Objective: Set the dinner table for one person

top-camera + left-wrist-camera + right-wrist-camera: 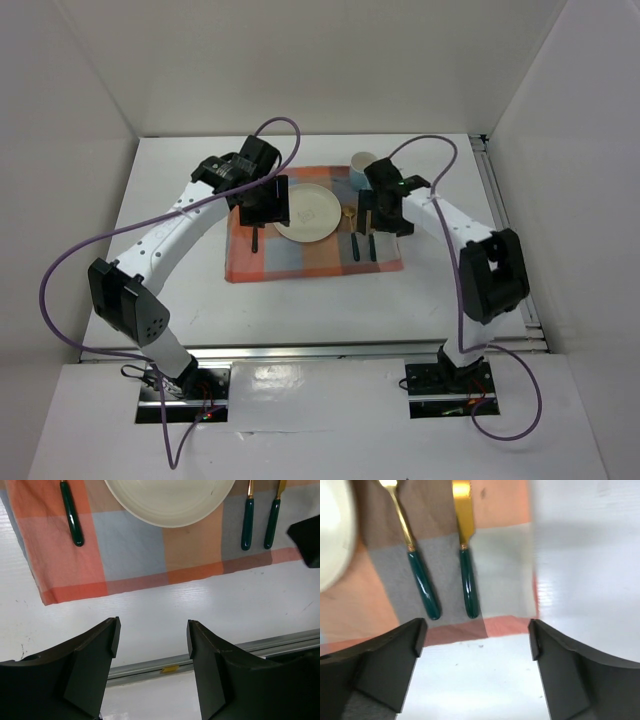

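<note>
On the white dinner table [320, 300] lies a checked cloth [300, 262] with a cream plate [308, 212] at its middle. One green-handled utensil [71, 517] lies left of the plate. To the plate's right a gold spoon [420, 580] and a gold knife [467, 580], both green-handled, lie side by side. A pale cup [361, 163] stands at the cloth's back right corner. My left gripper [153, 635] hovers open over the plate's left edge, empty. Above the spoon and knife, my right gripper [477, 637] stands wide open and holds nothing.
An aluminium rail [280, 642] runs along the table's front edge, and another along the right edge [505, 230]. White walls close in the table at the back and both sides. Purple cables [60, 270] loop off both arms.
</note>
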Controlling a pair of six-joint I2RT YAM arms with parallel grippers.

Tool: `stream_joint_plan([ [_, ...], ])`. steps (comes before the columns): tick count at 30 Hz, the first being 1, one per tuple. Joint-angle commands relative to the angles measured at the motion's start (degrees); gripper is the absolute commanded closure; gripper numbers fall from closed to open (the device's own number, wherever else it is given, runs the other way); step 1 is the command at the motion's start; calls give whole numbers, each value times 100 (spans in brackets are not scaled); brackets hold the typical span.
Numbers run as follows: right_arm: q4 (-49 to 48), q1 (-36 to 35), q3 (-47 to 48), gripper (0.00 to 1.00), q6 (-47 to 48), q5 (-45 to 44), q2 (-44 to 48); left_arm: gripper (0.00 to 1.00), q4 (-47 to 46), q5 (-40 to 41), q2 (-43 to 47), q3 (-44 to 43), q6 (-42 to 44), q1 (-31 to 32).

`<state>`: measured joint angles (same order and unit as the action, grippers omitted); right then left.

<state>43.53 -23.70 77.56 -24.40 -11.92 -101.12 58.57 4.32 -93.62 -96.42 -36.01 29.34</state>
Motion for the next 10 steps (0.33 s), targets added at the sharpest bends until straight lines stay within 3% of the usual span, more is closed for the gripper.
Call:
stream_joint_plan([
  [1,349,233,-81,0,-381,-644,987,27,138,236,37,-342,103,1],
  [6,236,525,-618,0,-574,-697,2067,27,330,605,89,-553,155,1],
  [10,182,858,-873,0,-574,-750,2422,27,331,605,143,-623,156,-51],
])
